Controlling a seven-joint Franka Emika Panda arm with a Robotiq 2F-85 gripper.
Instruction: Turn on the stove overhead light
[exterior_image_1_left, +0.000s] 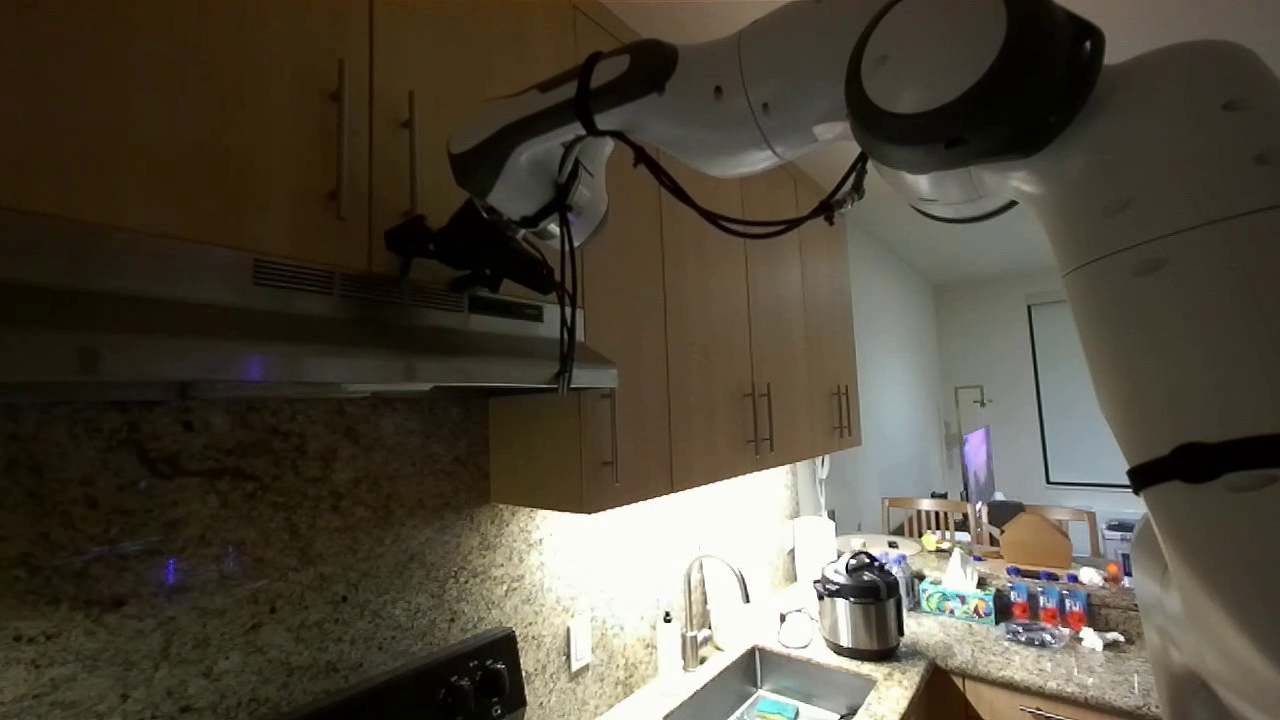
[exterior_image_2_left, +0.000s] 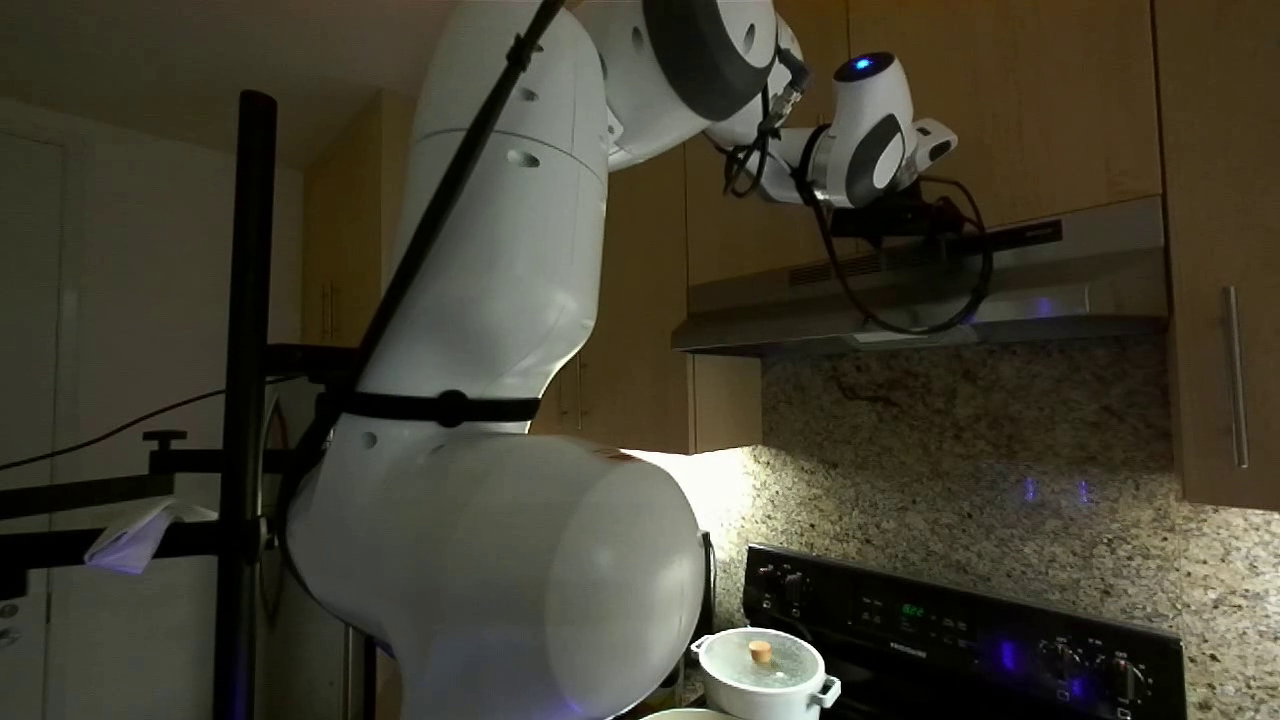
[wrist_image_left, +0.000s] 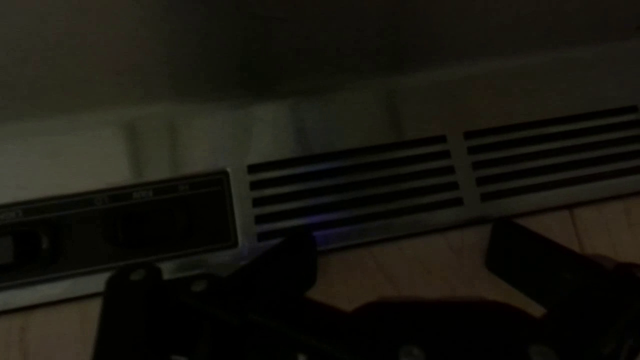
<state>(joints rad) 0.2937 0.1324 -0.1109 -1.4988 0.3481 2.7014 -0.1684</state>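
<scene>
While both exterior views show it only as a small dark strip on the range hood (wrist_image_left: 350, 125), the switch panel (wrist_image_left: 90, 240) appears close up in the wrist view, between eight and nine o'clock, its upside-down lettering seeming to read LO, FAN and HI. Between four and five o'clock there, the gripper (wrist_image_left: 402, 245) is spread, cabinet wood (wrist_image_left: 400, 275) showing in the gap. In an exterior view, bottles (exterior_image_1_left: 1047, 600) labelled FIJI stand at four o'clock; in an exterior view, Frigidaire lettering and green digits mark the stove control panel (exterior_image_2_left: 985, 632), between four and five.
</scene>
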